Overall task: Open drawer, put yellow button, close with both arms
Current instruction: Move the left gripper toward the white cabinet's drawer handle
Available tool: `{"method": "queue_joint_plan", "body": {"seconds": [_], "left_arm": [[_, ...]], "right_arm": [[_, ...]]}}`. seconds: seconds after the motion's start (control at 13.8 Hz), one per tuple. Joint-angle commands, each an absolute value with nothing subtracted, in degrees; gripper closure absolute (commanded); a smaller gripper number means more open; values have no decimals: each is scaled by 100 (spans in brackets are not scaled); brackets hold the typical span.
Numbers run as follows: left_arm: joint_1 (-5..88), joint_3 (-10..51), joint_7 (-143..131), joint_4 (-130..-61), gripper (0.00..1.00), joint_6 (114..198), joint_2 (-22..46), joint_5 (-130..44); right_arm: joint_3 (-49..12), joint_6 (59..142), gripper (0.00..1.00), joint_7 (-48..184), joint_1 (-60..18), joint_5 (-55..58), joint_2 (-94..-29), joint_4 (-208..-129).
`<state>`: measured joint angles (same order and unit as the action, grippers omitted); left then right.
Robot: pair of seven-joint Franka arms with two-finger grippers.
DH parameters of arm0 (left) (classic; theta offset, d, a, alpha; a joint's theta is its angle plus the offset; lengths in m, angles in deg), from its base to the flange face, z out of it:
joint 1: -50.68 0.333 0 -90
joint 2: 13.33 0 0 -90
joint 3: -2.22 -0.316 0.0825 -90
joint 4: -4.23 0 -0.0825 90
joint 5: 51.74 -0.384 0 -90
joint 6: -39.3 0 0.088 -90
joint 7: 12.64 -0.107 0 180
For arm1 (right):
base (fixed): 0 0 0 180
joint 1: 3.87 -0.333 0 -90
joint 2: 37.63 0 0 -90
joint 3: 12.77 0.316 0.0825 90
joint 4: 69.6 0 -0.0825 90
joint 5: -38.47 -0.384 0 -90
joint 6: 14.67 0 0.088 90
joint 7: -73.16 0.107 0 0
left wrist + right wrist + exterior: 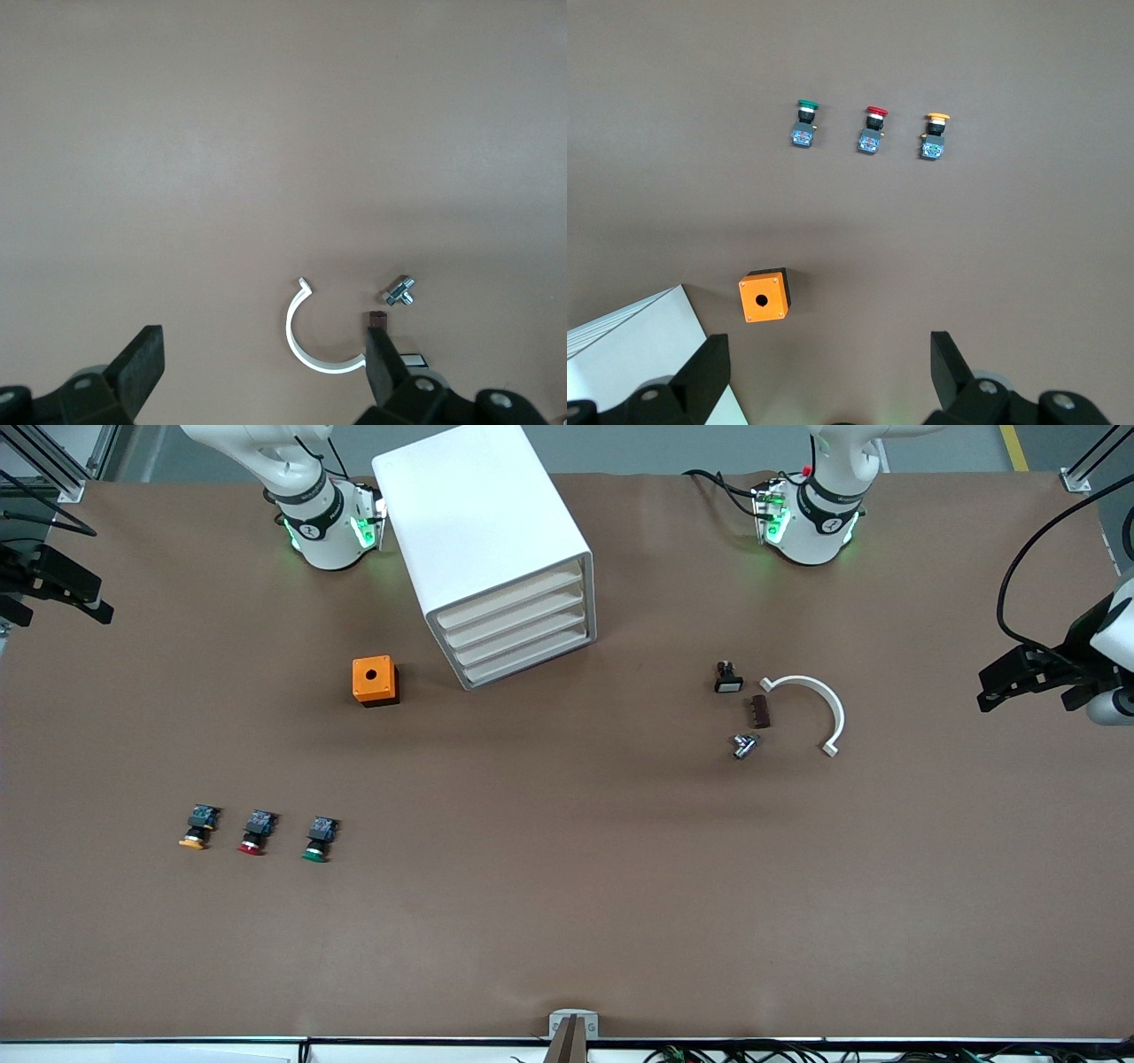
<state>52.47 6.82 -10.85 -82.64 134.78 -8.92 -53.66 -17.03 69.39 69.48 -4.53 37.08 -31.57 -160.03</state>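
Four cream-fronted trays sit stacked in the white boxy cabinet, and the drawer I need first is the uppermost, shut flush, its long front edge running slantwise and facing the front camera and the left arm's end of the desk. From where I sit, the left pincer hangs at that end's edge, jaws spread wide and empty, well apart from the drawer front; I judge it the better arm for the pull, since the front tilts its way. The yellow button lies near the right arm's end, much nearer the front camera than the cabinet, cap pointing toward that camera, black body and blue block trailing, first in a row with a red-capped button and a green-capped button. The right pincer, likewise gaping with nothing in it, hovers at its own desk edge. An orange box with a round hole sits beside the cabinet; a white plastic arc, a dark block and a shiny metal fitting lie nearer the left arm.
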Motion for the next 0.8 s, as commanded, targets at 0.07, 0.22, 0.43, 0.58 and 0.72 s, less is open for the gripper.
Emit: {"method": "queue_joint_plan", "body": {"seconds": [0.07, 0.22, 0.43, 0.58, 0.72], "left_arm": [[5261, 706, -1062, -8164, 0, 13492, -867, -5473], [5278, 714, -1044, -8155, 0, 13484, -858, -5429], [5226, 714, -1036, -8225, 0, 13413, -850, -5420], [5138, 802, -861, -8216, 0, 13413, -701, -5411], [4980, 855, -502, -8208, 0, 13404, -534, -5263]], "right_arm": [[-1646, 6944, 0, 6894, -343, 3663, -3130, -15995], [-1646, 6953, 0, 6894, -335, 3671, -3148, -15977], [-1672, 6909, 0, 6903, -308, 3637, -3253, -15872], [-1681, 6909, 0, 6929, -239, 3619, -3306, -15845], [-1664, 6900, 0, 6938, -299, 3636, -3524, -15846]]}}
